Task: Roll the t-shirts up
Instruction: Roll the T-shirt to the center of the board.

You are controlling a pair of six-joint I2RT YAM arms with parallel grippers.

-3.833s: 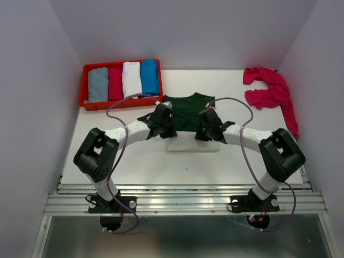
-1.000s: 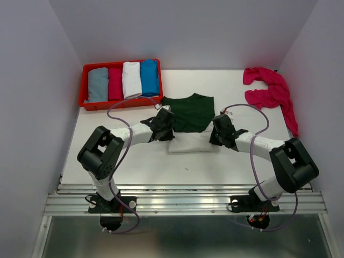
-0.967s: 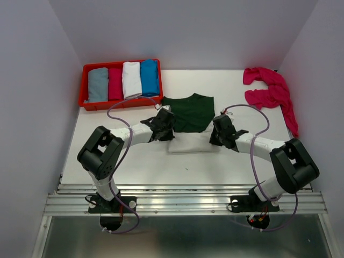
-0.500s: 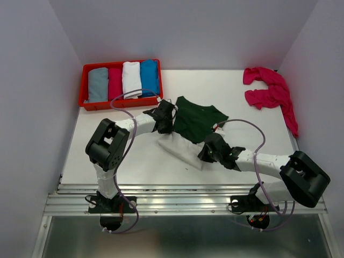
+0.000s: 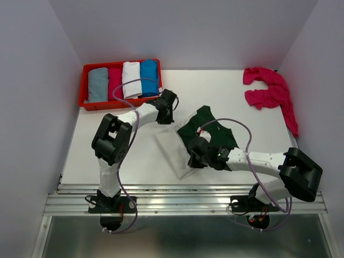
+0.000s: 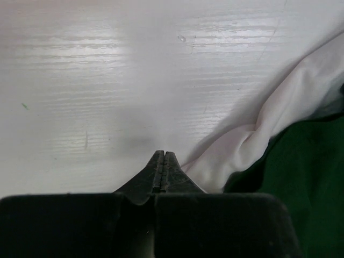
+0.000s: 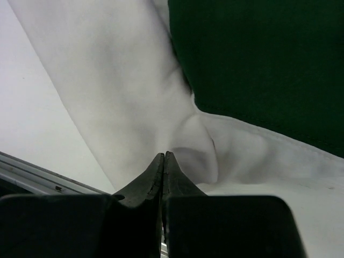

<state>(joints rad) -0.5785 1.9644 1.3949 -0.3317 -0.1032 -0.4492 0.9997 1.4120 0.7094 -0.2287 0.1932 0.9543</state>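
Observation:
The cream-white t-shirt (image 5: 173, 149) with its dark green part (image 5: 210, 128) folded over lies slanted across the middle of the table. My left gripper (image 5: 167, 119) sits at its far left corner. In the left wrist view that gripper (image 6: 164, 153) is shut, and a taut white fold of the t-shirt (image 6: 279, 102) runs out from under its right finger. My right gripper (image 5: 192, 159) is at the near end. Its jaws (image 7: 163, 153) are shut, with the white cloth (image 7: 118, 80) puckered at the tips. A loose magenta-pink t-shirt lies at the back right.
A red tray (image 5: 85, 86) at the back left holds several rolled shirts: grey, magenta, white and blue. The table's metal front rail (image 5: 183, 196) runs just in front of the right gripper. Grey walls close in on both sides.
The t-shirt has swung from lying square to slanted. My right gripper pulled its end toward the front and left, while my left gripper moved back toward the tray. Both stayed shut.

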